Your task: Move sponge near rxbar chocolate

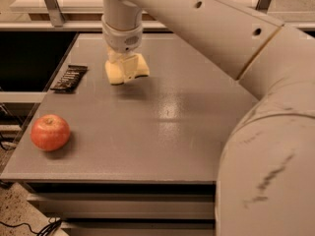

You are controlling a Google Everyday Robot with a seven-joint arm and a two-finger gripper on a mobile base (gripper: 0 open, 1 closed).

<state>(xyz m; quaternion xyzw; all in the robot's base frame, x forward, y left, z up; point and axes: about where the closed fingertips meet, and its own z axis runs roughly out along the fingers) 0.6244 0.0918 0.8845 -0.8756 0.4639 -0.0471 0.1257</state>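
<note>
The pale yellow sponge (126, 70) is held in my gripper (125, 66), which comes down on it from above at the back left of the grey table (167, 127). The sponge appears slightly lifted, with a shadow below it. The rxbar chocolate (69, 77), a flat dark bar with pale lettering, lies at the table's left edge, a short way left of the sponge. My arm (236, 53) runs from the lower right up across the view.
A red apple (49, 132) sits at the front left of the table. A dark gap lies beyond the left edge. A pale shelf and metal posts stand behind the table.
</note>
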